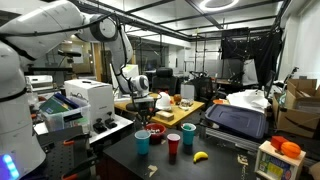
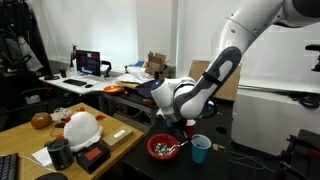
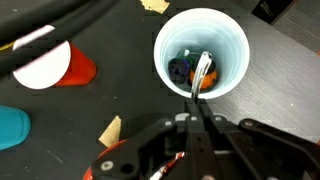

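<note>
Pincer [image 3: 193, 108]: jaws together, clamped on the spoon [image 3: 202, 70] handle.
Spoon: silvery, handle end above pale cup [image 3: 235, 45], other end over red bowl.
Pale cup: upright near the dark counter [image 3: 275, 85] edge; red cup [image 3: 78, 68] and teal cup [image 3: 10, 128] alongside.

A white arm [image 2: 262, 28] bends down from the upper right. Its hand [image 2: 186, 126] hangs low over the dark worktop [image 2: 245, 165], above the gap between a red-rimmed bowl [image 2: 163, 148] at the worktop's left edge and a blue cup [image 2: 201, 150] just beside it. On the adjoining wooden worktop [image 2: 25, 138] sit a white plush toy [image 2: 82, 127] and a black mug [image 2: 60, 153].
</note>
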Controlling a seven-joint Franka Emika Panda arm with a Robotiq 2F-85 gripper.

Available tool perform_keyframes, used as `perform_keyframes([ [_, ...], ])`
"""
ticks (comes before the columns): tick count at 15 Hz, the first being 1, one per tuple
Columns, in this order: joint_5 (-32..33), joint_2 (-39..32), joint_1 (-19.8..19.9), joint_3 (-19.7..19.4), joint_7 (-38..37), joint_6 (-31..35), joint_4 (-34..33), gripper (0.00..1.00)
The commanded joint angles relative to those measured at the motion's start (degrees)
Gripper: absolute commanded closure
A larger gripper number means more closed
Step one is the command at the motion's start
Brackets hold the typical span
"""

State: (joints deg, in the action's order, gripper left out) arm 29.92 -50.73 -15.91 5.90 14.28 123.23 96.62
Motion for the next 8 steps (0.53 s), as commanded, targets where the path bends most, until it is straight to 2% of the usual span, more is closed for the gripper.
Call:
perform_keyframes([
  [1, -0.8, -0.2, -1.1, -0.6, -1.3, -1.7, -1.3, 0.99],
  [8, -0.5, -1.8, -2.4, -1.6, -6.6, -0.4, -3.4, 0.99],
])
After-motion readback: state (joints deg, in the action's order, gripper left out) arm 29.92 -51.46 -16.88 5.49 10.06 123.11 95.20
